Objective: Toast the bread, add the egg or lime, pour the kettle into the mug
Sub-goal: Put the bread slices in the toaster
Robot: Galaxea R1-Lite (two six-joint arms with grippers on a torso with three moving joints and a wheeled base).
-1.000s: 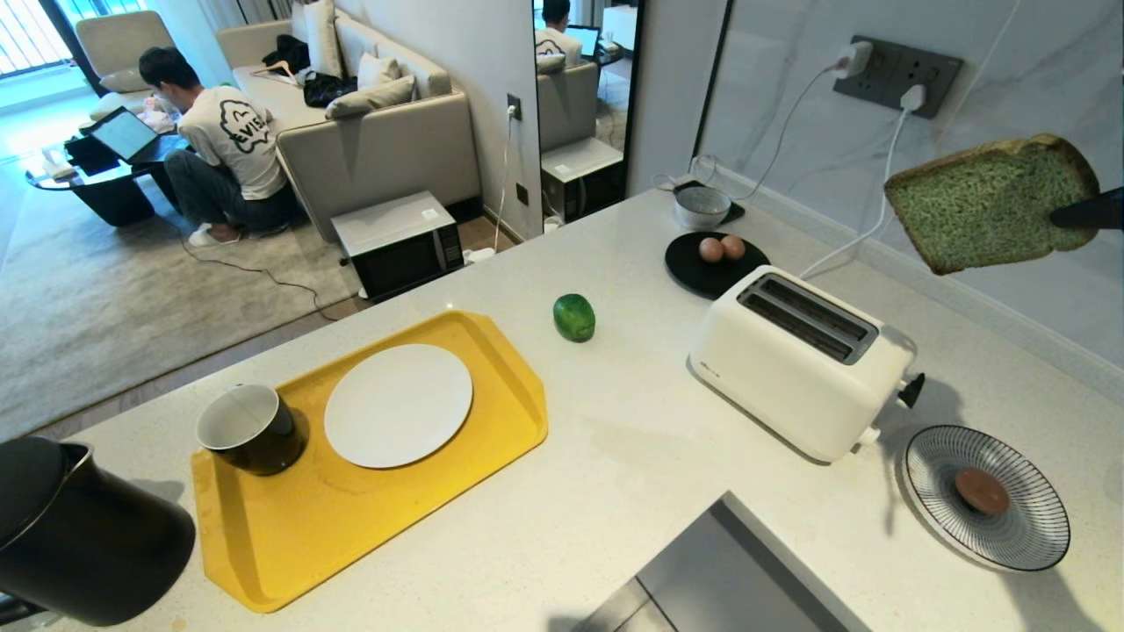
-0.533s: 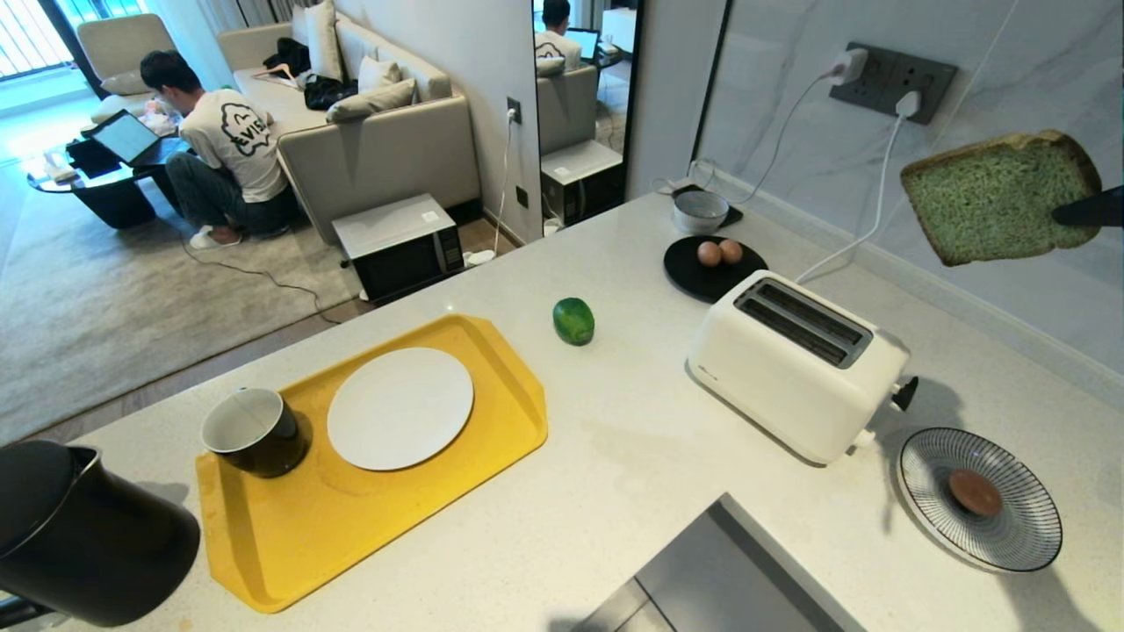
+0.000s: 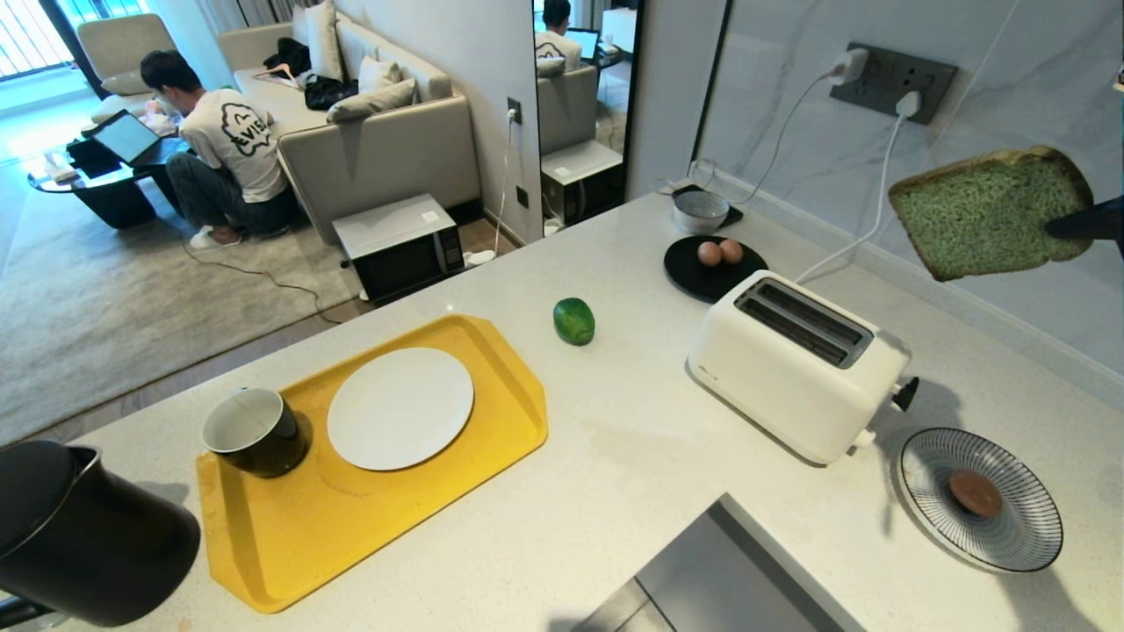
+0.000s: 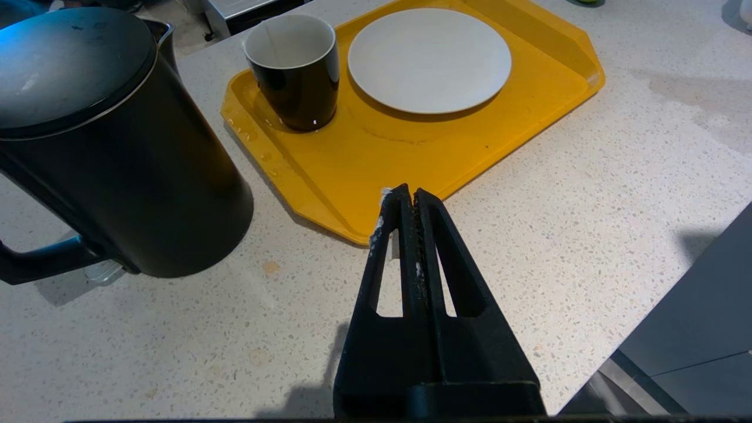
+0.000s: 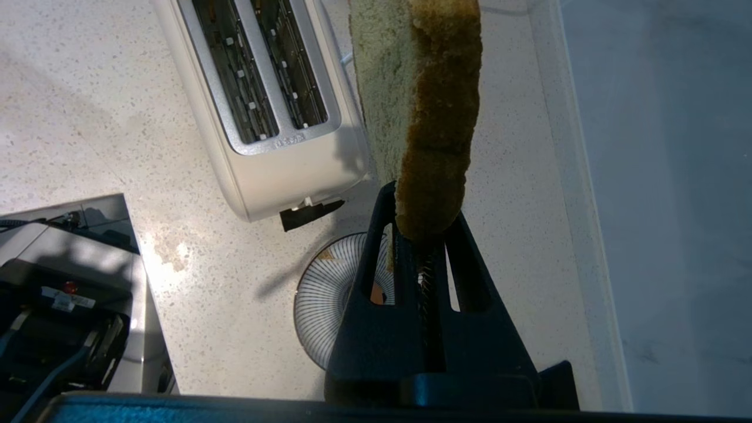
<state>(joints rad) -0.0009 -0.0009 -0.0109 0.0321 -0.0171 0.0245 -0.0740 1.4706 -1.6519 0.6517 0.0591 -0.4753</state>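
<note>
The right gripper (image 5: 424, 235), mostly cut off in the head view, clenches the pale green, brown-crusted bread slice (image 3: 988, 213); the left gripper (image 4: 409, 200) is clenched empty.

Held aloft at the right edge of the head view by the right gripper (image 3: 1067, 230), the bread (image 3: 988, 215) sits slightly lower than half a second ago, after the camera's small shift nudged the whole desk scene between the first two pictures.
</note>
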